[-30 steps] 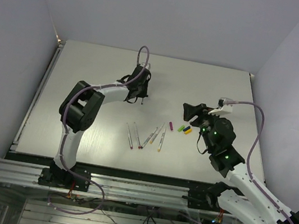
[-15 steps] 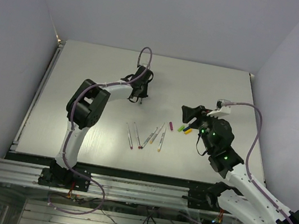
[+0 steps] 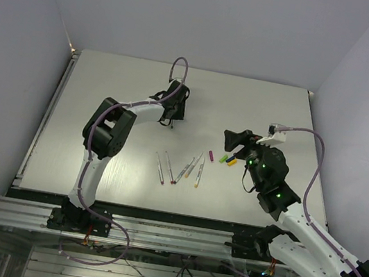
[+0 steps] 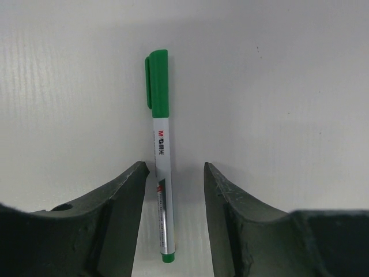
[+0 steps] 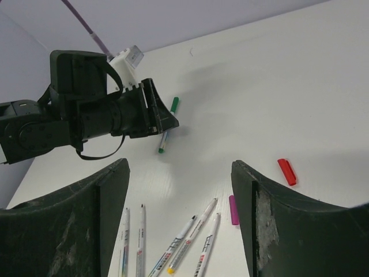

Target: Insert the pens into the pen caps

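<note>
A pen with a green cap on it (image 4: 159, 151) lies flat on the table between the fingers of my left gripper (image 4: 176, 168). That gripper is open and neither finger touches the pen. From the right wrist I see the same pen (image 5: 165, 137) under the left gripper (image 5: 163, 122). Several uncapped pens (image 3: 181, 169) lie in a loose row mid-table, also seen as pens (image 5: 185, 238) in the right wrist view. A magenta cap (image 5: 233, 209) and a red cap (image 5: 286, 171) lie to their right. My right gripper (image 5: 180, 167) hovers open and holds nothing.
A lime-green cap (image 3: 223, 158) and a yellow cap (image 3: 231, 163) lie beside the magenta cap (image 3: 211, 155), close under the right gripper (image 3: 230, 140). The left arm (image 3: 113, 124) stretches across the table's left half. Walls close in the table on three sides.
The left gripper has opened from shut, leaving the green-capped pen lying on the table. Its elbow has shifted slightly right. The right gripper has opened a little wider.
</note>
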Motion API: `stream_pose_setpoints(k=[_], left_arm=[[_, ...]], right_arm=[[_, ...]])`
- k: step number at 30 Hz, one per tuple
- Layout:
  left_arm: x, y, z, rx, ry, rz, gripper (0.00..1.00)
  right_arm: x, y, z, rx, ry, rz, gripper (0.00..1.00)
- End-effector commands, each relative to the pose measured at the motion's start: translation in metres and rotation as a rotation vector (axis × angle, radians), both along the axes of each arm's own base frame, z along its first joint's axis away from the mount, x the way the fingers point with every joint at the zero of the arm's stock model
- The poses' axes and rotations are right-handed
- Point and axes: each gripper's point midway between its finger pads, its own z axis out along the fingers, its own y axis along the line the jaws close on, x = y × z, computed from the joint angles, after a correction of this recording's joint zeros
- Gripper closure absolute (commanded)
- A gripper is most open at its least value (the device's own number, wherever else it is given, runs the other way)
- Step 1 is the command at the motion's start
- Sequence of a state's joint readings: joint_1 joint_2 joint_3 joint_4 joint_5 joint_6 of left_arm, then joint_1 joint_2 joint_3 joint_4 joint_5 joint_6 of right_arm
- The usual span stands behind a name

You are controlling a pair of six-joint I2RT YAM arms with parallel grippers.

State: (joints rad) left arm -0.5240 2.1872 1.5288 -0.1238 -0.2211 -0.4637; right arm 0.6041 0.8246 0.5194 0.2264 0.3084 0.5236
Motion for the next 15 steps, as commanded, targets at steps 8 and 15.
stream_pose_setpoints(k=[8, 15], left_arm=[[0.004, 0.033, 0.038, 0.065, -0.061, 0.086, 0.37], [-0.021, 0.048, 0.077, 0.02, -0.129, 0.101, 0.36]], right_arm=[[0.011, -0.01, 0.016, 0.053, -0.007, -0.099, 0.2], [0.013, -0.023, 0.018, 0.06, -0.026, -0.151, 0.25]])
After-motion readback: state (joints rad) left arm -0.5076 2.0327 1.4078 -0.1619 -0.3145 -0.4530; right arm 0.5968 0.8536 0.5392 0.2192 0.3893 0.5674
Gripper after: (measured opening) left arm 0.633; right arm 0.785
